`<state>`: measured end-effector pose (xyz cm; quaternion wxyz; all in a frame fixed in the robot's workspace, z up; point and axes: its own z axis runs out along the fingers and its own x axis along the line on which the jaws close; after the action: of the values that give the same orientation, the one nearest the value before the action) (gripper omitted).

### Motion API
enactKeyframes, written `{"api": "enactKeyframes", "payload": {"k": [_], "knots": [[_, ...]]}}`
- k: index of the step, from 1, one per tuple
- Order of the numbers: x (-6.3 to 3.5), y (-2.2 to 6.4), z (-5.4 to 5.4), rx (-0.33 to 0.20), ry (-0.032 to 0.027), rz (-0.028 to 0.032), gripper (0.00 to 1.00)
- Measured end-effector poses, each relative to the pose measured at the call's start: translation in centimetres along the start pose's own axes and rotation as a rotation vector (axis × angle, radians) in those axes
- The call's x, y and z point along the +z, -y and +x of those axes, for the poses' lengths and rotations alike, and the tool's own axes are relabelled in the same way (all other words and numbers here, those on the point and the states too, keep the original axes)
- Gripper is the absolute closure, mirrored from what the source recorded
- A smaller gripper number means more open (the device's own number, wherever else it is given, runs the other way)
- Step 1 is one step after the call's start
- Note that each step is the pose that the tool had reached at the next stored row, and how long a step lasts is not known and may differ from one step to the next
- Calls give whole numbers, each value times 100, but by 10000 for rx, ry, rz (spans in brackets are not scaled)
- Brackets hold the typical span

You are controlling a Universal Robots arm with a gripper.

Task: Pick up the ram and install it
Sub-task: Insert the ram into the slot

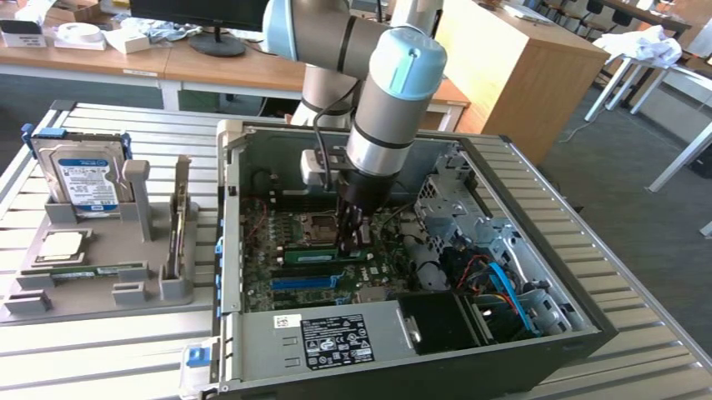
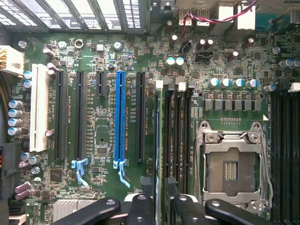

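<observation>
The black two-fingered gripper [image 2: 159,204] on the grey and pale-blue robot arm [image 1: 392,92] reached down into the open black computer case [image 1: 534,333]. Its jaws stood part-way open, one finger [image 2: 142,207] on each side of the ram [image 2: 158,140], the long, thin green circuit-board stick. In the wrist view the ram showed edge-on, upright in a black memory slot of the green motherboard [image 2: 101,136], just beside the silver metal-framed processor socket [image 2: 232,164]. A gap showed between the stick and at least one finger, so the jaws were not clamped on it. Whether the other finger touched it could not be told.

In the exterior view the gripper [image 1: 353,242] hung over the same ram [image 1: 323,256].

Counted on the board were one long blue expansion slot [image 2: 119,117] and one white slot [image 2: 38,108]. On the grey plastic holder [image 1: 33,300] at the exterior view's left were one upright silver and blue hard drive [image 1: 83,179], one square silver processor chip [image 1: 62,243] and one second green memory stick [image 1: 83,271] lying flat.
</observation>
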<state>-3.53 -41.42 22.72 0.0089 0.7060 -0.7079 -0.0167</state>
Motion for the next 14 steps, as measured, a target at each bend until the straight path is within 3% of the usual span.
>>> {"api": "enactKeyframes", "payload": {"k": [14], "knots": [[-486,-18,-5,1,-14,0,75]]}}
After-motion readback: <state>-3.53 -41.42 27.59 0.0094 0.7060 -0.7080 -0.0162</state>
